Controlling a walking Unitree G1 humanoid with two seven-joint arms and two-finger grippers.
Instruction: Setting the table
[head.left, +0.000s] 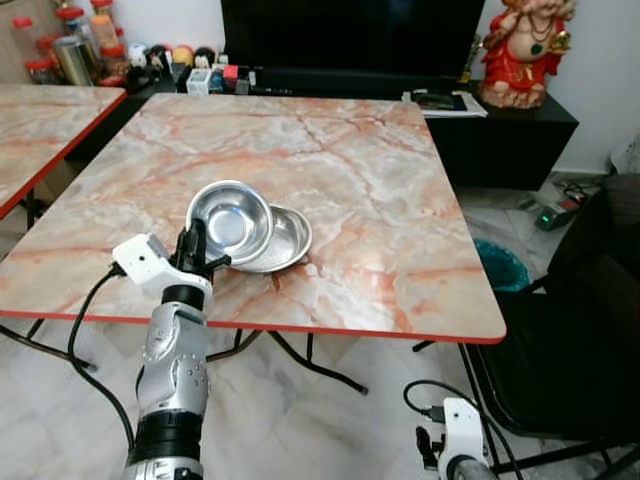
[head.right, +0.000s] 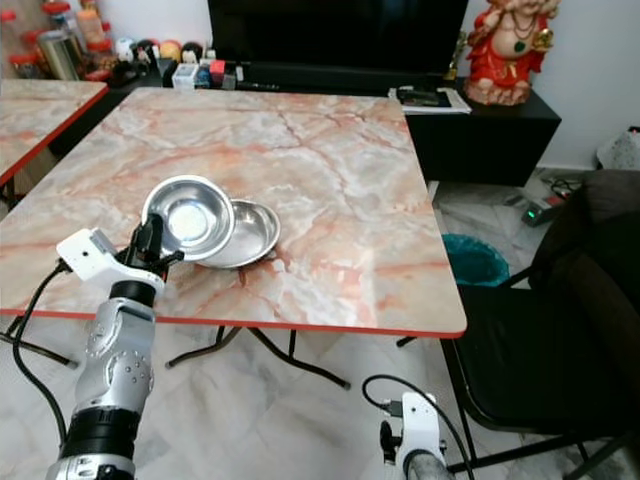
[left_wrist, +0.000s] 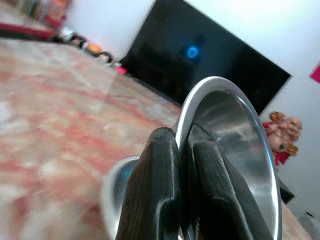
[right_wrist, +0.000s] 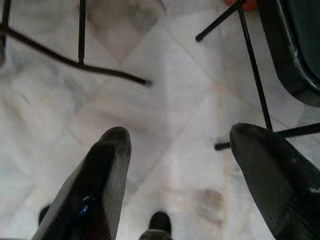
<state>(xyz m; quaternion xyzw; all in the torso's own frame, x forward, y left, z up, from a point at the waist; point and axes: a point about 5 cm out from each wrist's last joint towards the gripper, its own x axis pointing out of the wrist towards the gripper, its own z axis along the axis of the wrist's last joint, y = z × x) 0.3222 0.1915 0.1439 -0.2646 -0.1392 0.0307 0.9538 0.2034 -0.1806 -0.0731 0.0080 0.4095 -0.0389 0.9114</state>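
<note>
A steel bowl (head.left: 232, 218) is tilted up over a second steel bowl (head.left: 285, 240) that lies on the marble table (head.left: 380, 190). My left gripper (head.left: 197, 256) is shut on the near rim of the tilted steel bowl (left_wrist: 235, 145); its two black fingers (left_wrist: 160, 190) pinch the rim between them. The lower bowl (left_wrist: 117, 180) peeks out behind those fingers. My right arm hangs low beside the table, its gripper (right_wrist: 175, 165) open over the floor with nothing between the fingers.
A black chair (head.left: 590, 330) stands at the table's right. A teal bin (head.left: 500, 265) sits on the floor beyond the table corner. A second marble table (head.left: 45, 125) is at the left. A dark TV unit (head.left: 350, 40) with a red statue (head.left: 525, 45) lines the back wall.
</note>
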